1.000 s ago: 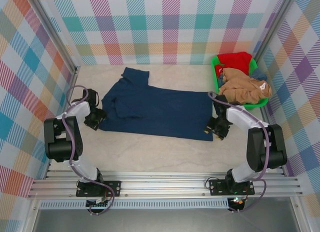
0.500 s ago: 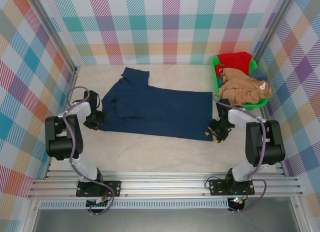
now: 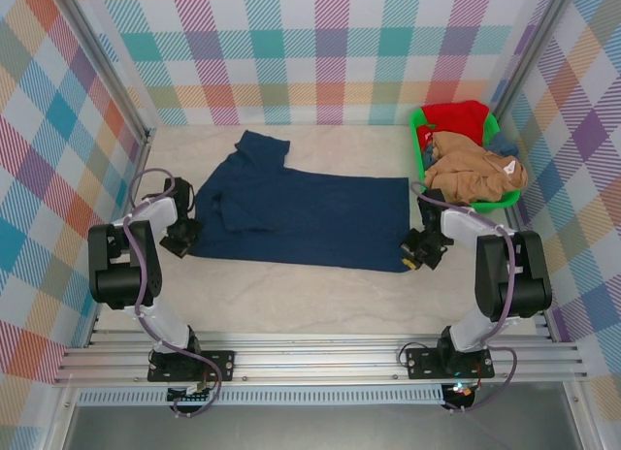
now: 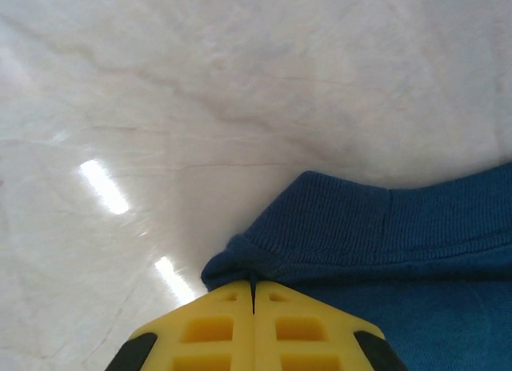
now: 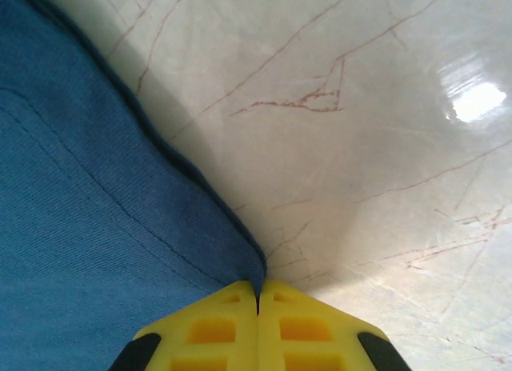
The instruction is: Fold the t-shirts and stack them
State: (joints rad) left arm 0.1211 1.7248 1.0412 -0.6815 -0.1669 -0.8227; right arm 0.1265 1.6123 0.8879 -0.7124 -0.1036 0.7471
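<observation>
While flat, t-shirt (image 3: 301, 212) within both jaws.

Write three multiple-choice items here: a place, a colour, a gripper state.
1. The bright green plastic basket stands: A) far right corner; B) far left corner; C) between the arms.
2. The soft cloth t-shirt spread flat is: A) red; B) tan-brown; C) dark navy.
3. The left gripper and right gripper are: A) wide open; B) shut on the shirt's edge; C) in the basket.
A: it sits at the back right. C: the cloth is navy. B: both pinch the edge, no gap.
</observation>
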